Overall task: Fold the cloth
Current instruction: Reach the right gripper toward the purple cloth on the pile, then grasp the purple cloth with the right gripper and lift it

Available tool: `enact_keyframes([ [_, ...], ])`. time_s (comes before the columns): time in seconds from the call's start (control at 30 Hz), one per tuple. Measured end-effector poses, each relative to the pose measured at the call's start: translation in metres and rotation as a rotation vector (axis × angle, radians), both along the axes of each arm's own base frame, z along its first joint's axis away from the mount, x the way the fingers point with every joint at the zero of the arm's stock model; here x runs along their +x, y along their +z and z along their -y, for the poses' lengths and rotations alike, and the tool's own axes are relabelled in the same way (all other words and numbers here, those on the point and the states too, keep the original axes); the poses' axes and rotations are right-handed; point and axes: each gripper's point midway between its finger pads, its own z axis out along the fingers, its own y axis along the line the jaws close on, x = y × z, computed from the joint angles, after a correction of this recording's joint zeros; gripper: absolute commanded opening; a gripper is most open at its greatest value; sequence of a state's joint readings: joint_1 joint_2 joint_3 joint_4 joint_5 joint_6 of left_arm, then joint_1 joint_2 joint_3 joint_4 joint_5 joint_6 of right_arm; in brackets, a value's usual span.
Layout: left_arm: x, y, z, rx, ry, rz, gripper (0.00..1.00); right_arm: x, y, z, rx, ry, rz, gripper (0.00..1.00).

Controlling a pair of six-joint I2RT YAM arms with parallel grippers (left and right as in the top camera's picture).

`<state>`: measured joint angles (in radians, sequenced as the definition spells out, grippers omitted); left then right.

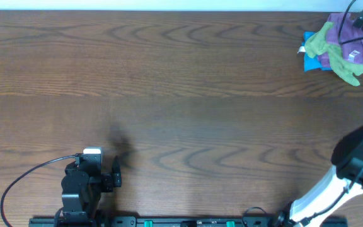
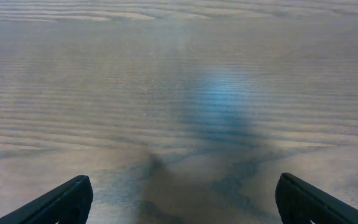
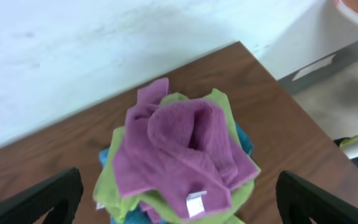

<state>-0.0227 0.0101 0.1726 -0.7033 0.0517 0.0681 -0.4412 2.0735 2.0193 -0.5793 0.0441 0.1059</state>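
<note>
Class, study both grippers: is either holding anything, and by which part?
Nothing is held: the right gripper is open above the purple cloth, the left gripper open over the table.

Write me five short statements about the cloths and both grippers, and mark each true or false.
1. The purple cloth is piled with a yellow-green cloth and a blue cloth. True.
2. The purple cloth is folded flat. False: it lies crumpled.
3. The left gripper is open above the table. True.
4. The right gripper is shut on the purple cloth. False: it is open, holding nothing.
5. The cloths sit in the table's middle. False: they are at a far corner.
</note>
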Motion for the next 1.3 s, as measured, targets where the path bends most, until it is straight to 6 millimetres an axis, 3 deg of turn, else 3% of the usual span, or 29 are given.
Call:
enact_keyframes([
  [0.27, 0.0, 0.0, 0.0, 0.0, 0.0, 0.0, 0.95, 0.027, -0.066, 0.021, 0.033, -0.027, -0.042, 0.98],
  [0.77, 0.0, 0.0, 0.0, 0.0, 0.0, 0.0, 0.95, 0.032, -0.144, 0.029, 0.093, -0.035, -0.131, 0.98],
  [0.93, 0.0, 0.0, 0.0, 0.0, 0.0, 0.0, 0.95, 0.034, -0.147, 0.027, 0.111, -0.028, -0.126, 0.78],
  [1.23, 0.0, 0.0, 0.0, 0.0, 0.0, 0.0, 0.95, 0.034, -0.154, 0.026, 0.124, -0.024, -0.134, 0.26],
  [1.3, 0.0, 0.0, 0.0, 0.0, 0.0, 0.0, 0.95, 0.033, -0.155, 0.025, 0.127, -0.024, -0.14, 0.09],
])
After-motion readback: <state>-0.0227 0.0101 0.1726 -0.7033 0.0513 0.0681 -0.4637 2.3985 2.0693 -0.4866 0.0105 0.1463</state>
